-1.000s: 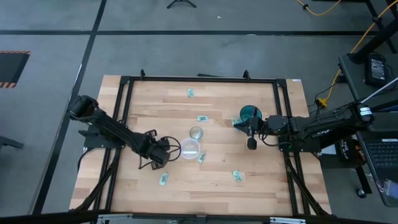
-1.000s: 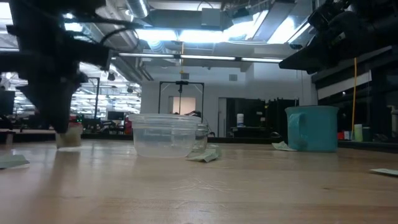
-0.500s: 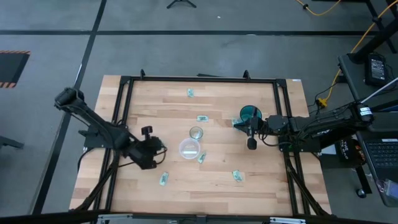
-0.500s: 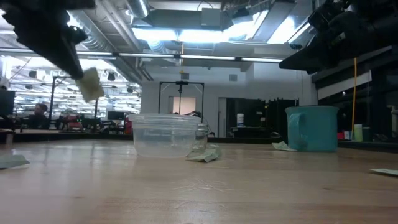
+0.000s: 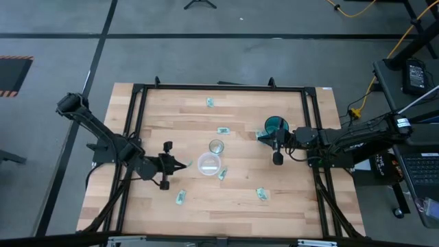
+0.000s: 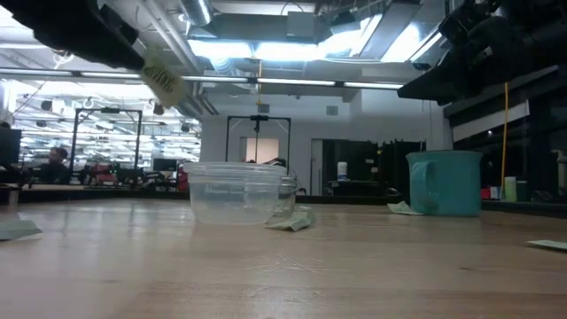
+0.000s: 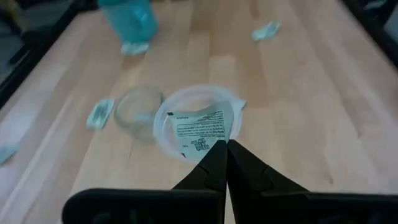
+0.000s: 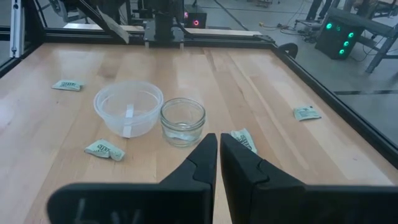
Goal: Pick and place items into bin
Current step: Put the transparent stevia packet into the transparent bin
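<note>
Raised and swung toward the bowl since the earlier frames, the left gripper [image 5: 180,165] now hangs left of centre in the high view, clenched on one packet [image 7: 200,130] held above the worktop [image 5: 240,116] and just short of the clear bowl [image 5: 208,164]. Right gripper [image 8: 219,144], fingers closed on nothing, waits by the teal mug [image 5: 276,126] at right of centre; other packets lie scattered, one near the top edge [image 5: 210,102] and one at lower right [image 5: 262,194]. Best handling, by judgement: carry the packet fully over the bowl's opening, clear of the small glass jar [image 5: 216,146] beside it, and only then release, since a flat light packet may flutter past the rim.
</note>
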Robot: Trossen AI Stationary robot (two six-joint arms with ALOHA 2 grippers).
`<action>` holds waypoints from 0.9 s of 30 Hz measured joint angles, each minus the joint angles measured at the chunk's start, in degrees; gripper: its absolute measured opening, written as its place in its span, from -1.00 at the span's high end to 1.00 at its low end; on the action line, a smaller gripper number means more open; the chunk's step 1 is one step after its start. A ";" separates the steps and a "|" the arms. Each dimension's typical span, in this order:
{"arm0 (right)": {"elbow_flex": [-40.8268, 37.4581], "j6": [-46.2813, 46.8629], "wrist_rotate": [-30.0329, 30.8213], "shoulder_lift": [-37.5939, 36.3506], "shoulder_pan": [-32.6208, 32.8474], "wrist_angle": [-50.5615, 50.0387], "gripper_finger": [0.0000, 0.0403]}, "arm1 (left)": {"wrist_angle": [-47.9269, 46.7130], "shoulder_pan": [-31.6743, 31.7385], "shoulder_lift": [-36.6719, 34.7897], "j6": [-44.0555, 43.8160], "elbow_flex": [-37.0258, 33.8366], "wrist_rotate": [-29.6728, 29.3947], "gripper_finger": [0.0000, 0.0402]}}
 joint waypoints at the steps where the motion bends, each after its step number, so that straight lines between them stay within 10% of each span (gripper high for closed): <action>1: -0.02 -0.02 -0.02 0.00 0.01 0.02 0.87 | 2.04 0.60 -0.37 1.31 -0.84 1.11 0.99; 27: -0.02 -0.02 -0.59 -0.02 0.02 0.46 0.87 | 18.22 14.15 4.35 13.73 -1.52 20.65 0.99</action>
